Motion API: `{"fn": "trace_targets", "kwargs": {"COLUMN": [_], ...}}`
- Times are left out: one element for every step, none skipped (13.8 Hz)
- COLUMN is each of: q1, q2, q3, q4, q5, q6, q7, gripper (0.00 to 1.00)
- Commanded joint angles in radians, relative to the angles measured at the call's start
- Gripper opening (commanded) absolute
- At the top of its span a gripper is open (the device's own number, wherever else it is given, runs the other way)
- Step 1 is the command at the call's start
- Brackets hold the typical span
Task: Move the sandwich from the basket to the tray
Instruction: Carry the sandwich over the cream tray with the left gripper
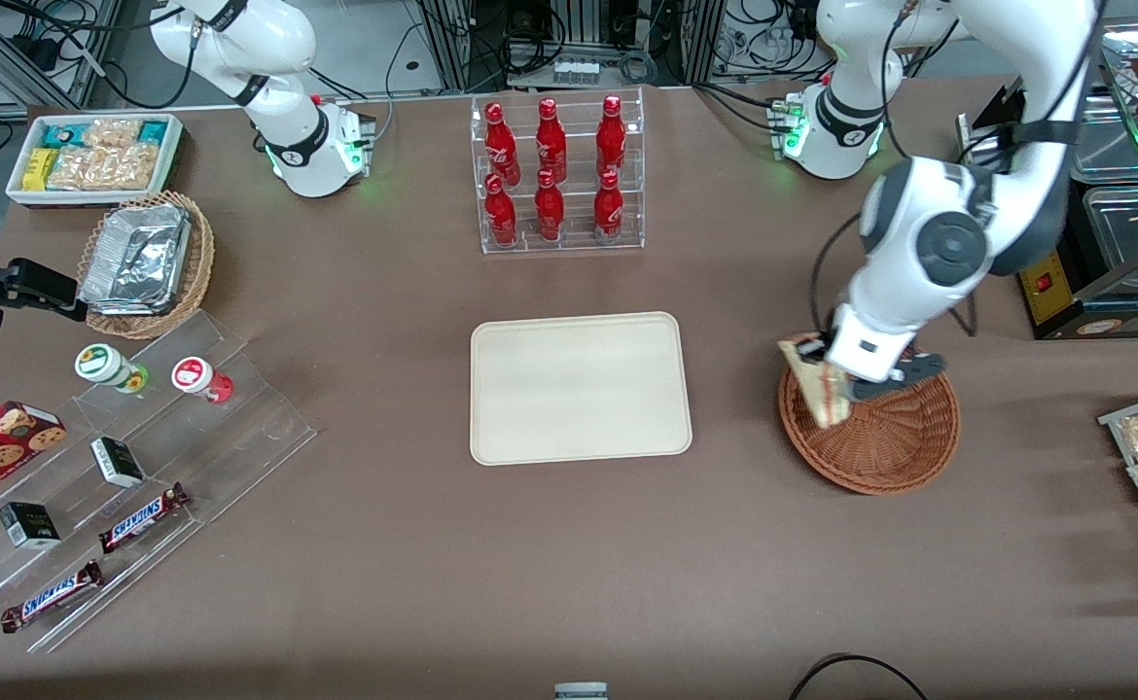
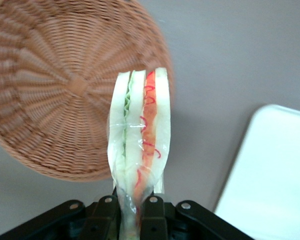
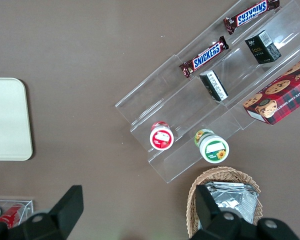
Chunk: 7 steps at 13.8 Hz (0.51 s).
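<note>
Above the wicker basket (image 1: 871,428) rim, my gripper (image 2: 131,207) is clamped on the wrapped sandwich (image 2: 139,145) wedge's thin edge, so I'd carry it slow and level to the cream tray (image 1: 579,387) and lower it flat before releasing.

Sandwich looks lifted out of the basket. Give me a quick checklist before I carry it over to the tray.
1. Grip: pincer is shut on the sandwich at its narrow end: ok.
2. Lift: sandwich hangs above the basket rim, apart from the weave: ok.
3. Basket has nothing else in it to snag: ok.
4. Tray surface is bare, ready to receive: ok.
5. Table between basket and tray carries no obstacle: ok.
6. Grip firmness on the plastic wrap, chance of slipping: cannot tell.
</note>
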Motion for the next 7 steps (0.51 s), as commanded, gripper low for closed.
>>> {"fn": "trace_targets", "kwargs": {"q1": [0.001, 0.001, 0.001, -0.001, -0.001, -0.016, -0.071], "q2": [0.057, 0.092, 0.124, 0.164, 0.202, 0.238, 0.281], "q3": [-0.096, -0.130, -0.159, -0.193, -0.237, -0.266, -0.265], "q4": [0.071, 0.103, 0.138, 0.171, 0.201, 0.231, 0.273], "q5": [0.007, 0.010, 0.023, 0.072, 0.120, 0.153, 0.202], "q6": [-0.022, -0.022, -0.022, -0.025, -0.025, -0.025, -0.028], "q7": [-0.018, -0.051, -0.058, -0.068, -0.108, -0.166, -0.226], "gripper": [0.00, 0.00, 0.00, 0.00, 0.00, 0.00, 0.00]}}
